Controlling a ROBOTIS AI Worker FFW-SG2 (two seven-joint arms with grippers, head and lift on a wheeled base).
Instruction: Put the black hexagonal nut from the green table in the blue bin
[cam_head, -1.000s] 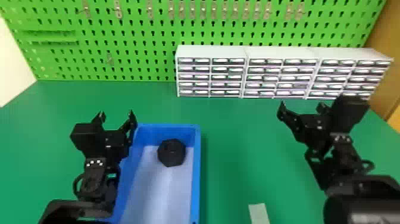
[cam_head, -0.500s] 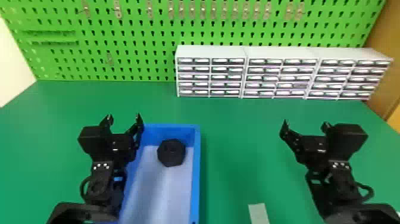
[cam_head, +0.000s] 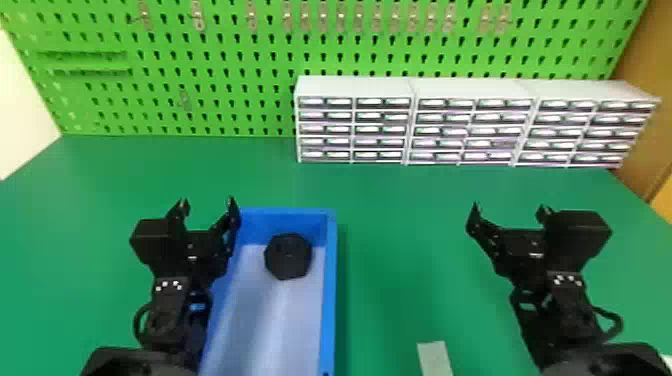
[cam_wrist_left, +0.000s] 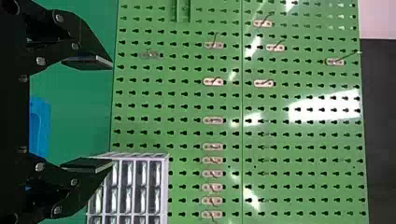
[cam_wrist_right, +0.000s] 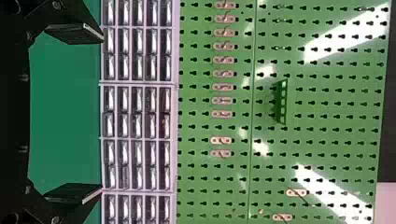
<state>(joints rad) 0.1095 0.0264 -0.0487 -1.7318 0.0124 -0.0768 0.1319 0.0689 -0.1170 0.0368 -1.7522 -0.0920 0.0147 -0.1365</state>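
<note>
Black hexagonal nut: lies inside the blue bin (cam_head: 328, 300), toward its far end, close to the far wall.
Blue bin: sits on the green table (cam_head: 400, 245), left of the middle, its long sides running from near to far.
Left gripper (cam_head: 207, 201): poised by the bin's left side, its two black fingers spread wide; it does not touch the rim.
Right gripper (cam_head: 509, 207): hangs over the table's right half, well apart from the bin, fingers likewise spread.
Drawer cabinets (cam_head: 352, 86): three white units stand side by side at the table's far side, from the middle to the right.
Pegboard (cam_head: 225, 65): rises bright green behind them, dotted with metal hooks.
Pale strip (cam_head: 434, 357): lies at the near side, right of the bin.
</note>
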